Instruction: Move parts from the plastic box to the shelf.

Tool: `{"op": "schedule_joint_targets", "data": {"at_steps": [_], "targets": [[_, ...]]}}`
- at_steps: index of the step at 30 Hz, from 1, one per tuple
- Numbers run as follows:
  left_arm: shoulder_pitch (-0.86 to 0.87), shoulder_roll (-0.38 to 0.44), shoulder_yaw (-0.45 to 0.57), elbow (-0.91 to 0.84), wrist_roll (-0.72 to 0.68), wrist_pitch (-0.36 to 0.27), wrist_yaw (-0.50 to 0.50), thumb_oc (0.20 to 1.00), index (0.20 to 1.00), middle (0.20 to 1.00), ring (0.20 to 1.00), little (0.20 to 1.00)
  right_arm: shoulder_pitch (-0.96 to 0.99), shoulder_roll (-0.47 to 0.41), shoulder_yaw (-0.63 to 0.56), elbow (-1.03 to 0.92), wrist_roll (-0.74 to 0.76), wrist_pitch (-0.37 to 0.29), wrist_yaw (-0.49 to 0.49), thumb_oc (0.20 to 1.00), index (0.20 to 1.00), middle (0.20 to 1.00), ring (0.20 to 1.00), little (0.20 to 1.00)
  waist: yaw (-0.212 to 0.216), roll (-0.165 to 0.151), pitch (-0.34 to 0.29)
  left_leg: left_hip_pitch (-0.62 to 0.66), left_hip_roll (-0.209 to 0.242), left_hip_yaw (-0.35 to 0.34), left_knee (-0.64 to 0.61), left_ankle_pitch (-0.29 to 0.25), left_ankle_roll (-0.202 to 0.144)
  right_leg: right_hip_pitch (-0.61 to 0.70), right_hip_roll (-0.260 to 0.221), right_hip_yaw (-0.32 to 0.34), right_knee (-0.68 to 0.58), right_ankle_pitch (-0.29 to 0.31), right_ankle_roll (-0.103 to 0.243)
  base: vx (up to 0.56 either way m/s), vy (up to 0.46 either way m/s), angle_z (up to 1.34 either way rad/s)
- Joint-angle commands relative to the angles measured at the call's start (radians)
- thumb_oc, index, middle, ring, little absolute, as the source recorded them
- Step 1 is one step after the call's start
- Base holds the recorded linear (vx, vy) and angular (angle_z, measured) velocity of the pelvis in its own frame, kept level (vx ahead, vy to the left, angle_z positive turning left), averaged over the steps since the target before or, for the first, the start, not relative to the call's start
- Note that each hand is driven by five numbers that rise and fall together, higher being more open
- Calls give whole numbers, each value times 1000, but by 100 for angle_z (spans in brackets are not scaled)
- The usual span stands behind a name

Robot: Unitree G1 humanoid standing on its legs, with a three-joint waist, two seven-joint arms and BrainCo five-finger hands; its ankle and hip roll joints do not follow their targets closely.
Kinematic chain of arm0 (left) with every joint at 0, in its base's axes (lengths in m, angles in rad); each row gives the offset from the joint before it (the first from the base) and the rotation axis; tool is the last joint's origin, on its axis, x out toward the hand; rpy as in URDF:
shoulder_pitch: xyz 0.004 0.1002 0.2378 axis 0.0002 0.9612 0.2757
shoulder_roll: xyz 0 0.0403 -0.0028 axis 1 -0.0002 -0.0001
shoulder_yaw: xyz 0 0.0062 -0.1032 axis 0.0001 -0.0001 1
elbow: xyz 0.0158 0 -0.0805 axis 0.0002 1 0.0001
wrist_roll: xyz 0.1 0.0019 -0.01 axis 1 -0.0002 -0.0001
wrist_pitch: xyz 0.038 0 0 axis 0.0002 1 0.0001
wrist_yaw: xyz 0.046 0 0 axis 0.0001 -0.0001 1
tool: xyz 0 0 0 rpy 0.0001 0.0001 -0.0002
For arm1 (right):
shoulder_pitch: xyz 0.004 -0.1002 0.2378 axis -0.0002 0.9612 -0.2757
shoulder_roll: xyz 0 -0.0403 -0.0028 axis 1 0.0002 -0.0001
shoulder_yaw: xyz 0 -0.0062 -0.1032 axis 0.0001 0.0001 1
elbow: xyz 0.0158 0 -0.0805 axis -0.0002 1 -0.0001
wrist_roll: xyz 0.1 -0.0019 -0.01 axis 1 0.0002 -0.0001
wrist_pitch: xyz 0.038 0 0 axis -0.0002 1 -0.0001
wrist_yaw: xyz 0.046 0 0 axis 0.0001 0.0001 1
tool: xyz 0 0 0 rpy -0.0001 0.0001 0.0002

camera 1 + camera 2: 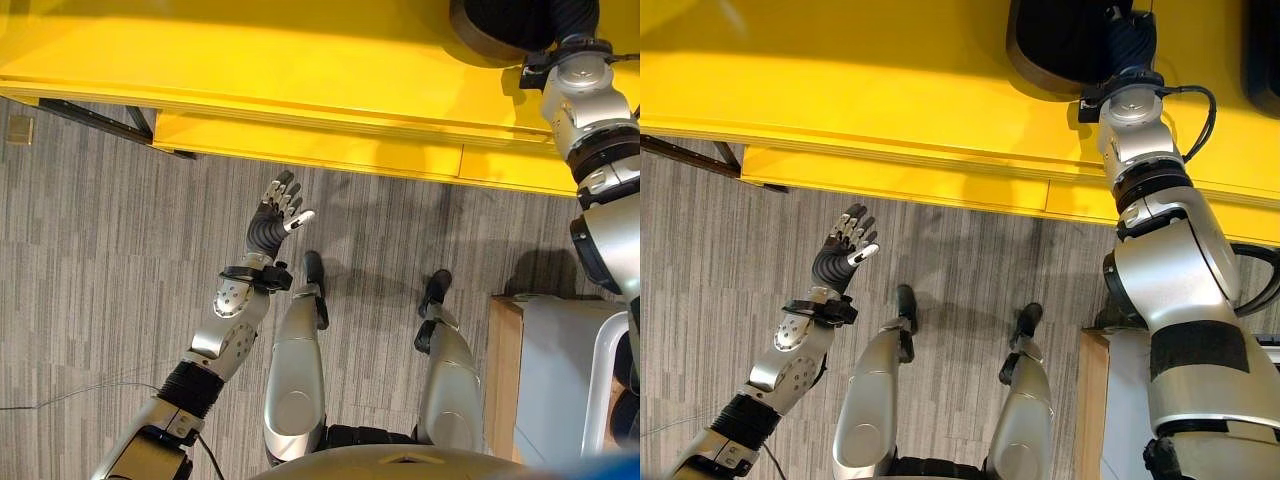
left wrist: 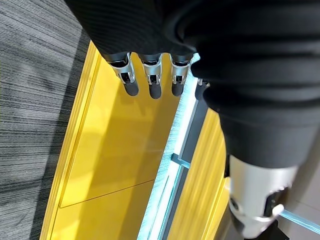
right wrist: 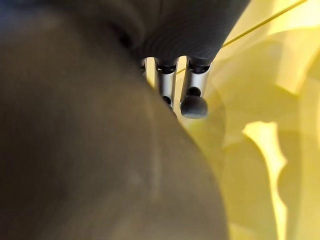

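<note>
A yellow shelf (image 1: 250,60) runs across the far side. On it lies a dark round part (image 1: 1060,45), and my right hand (image 1: 1130,45) reaches up from the right and rests against its right side. The right wrist view has this part (image 3: 90,150) very close against the hand. A second dark part (image 1: 1262,50) lies on the shelf further right. The pale plastic box (image 1: 600,370) stands at the lower right with dark parts inside. My left hand (image 1: 275,215) hangs open over the floor, below the shelf's lower ledge (image 1: 300,145), holding nothing.
The box rests on a wooden stand (image 1: 503,370) to my right. A black brace (image 1: 100,120) runs under the shelf at the left. A small tan block (image 1: 20,130) lies on the grey carpet near the left edge.
</note>
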State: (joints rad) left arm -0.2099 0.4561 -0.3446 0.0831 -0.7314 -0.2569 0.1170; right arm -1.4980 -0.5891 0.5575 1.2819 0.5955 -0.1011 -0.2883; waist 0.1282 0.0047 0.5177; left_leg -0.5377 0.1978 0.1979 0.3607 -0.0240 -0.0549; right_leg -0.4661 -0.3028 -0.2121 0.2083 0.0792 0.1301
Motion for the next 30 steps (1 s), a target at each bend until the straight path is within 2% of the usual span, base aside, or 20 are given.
{"op": "schedule_joint_targets", "data": {"at_steps": [1,9,10,11,19,27,30], "targets": [[12,32,-24,-78,-3,-66,5,1000,1000,1000,1000,1000,-83,13,34,-6,18,-34,-2,200,200,200,200,200,32,9,-47,-35,48,-102,33,-20,-75,74,-44,-11,101,-84,31,4,1,8],[7,33,-29,-82,-9,-71,12,1000,1000,1000,1000,1000,-106,0,51,40,-22,-23,-21,200,200,200,200,200,39,10,-48,-46,42,-108,34,-18,-76,75,-45,-19,96,-82,32,3,-2,6],[7,32,-30,-82,-8,-70,15,1000,1000,1000,1000,1000,-108,-2,44,48,-18,-22,-25,539,539,539,539,539,40,11,-47,-47,41,-109,34,-18,-76,74,-44,-18,96,-82,32,0,0,0],[3,31,-33,-81,-6,-69,20,1000,1000,1000,1000,1000,-112,-4,37,59,-17,-22,-36,1000,1000,1000,1000,1000,42,13,-47,-46,39,-109,28,-18,-76,76,-44,-21,93,-83,33,0,0,0],[4,36,-25,-83,1,-76,22,1000,1000,1000,1000,1000,-115,-28,90,3,-109,-35,-55,1000,1000,1000,1000,1000,37,12,-48,-48,37,-108,27,-17,-75,72,-44,-19,92,-81,33,1,0,0],[-3,40,-22,-83,-5,-81,26,1000,1000,1000,1000,1000,-146,-36,103,-8,-111,-45,-80,1000,1000,1000,1000,1000,22,6,-49,-41,42,-103,26,-19,-77,65,-38,-9,96,-83,32,0,1,0],[2,39,-10,-76,-6,-82,28,1000,1000,1000,1000,1000,-151,-38,113,-71,-128,-54,-96,1000,1000,1000,1000,1000,7,-5,-55,-30,47,-101,22,-20,-79,66,-32,-3,99,-84,30,0,0,0]]}}
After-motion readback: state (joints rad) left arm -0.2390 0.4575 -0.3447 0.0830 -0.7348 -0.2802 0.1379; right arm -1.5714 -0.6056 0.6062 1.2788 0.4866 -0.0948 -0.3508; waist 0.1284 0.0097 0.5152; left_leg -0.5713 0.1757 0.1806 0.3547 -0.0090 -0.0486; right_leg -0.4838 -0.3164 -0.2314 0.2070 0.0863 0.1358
